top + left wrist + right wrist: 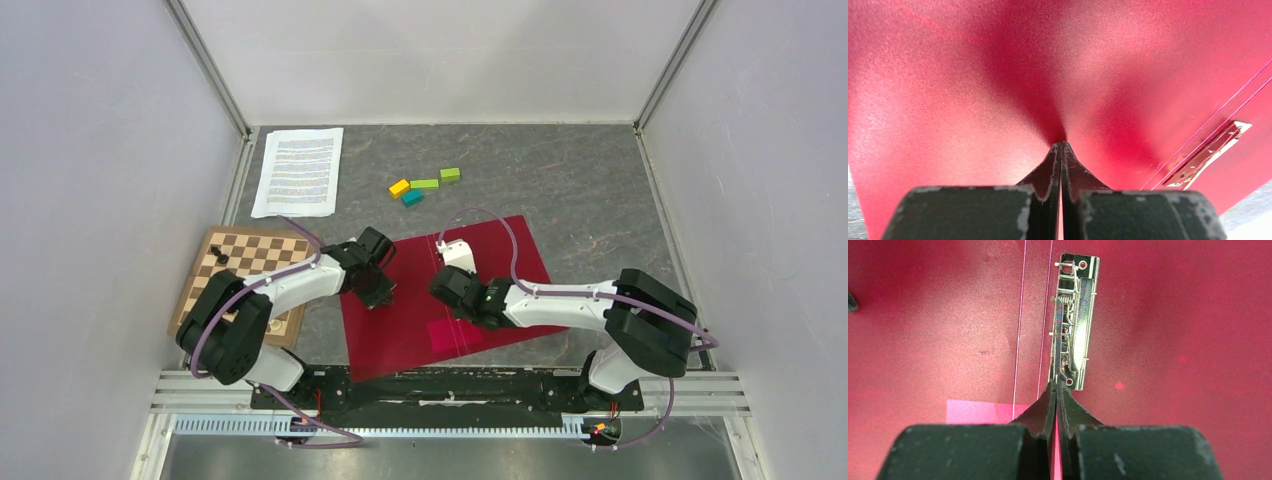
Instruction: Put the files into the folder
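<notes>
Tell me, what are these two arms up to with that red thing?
Both robot arms are at the red folder, lying open with its metal clip showing. The left gripper, shut, has its tips on the inner surface; the right gripper, also shut, sits at the clip's near end. The files lie apart at the table's far left, not yet in.

Wooden chessboard (250,255) at left, dark piece (222,259) on it, four coloured blocks (424,184) farther back

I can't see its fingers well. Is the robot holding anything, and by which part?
Nothing is held. The left gripper and right gripper are shut empty, tips down at the open folder, the right one by its metal clip.
</notes>
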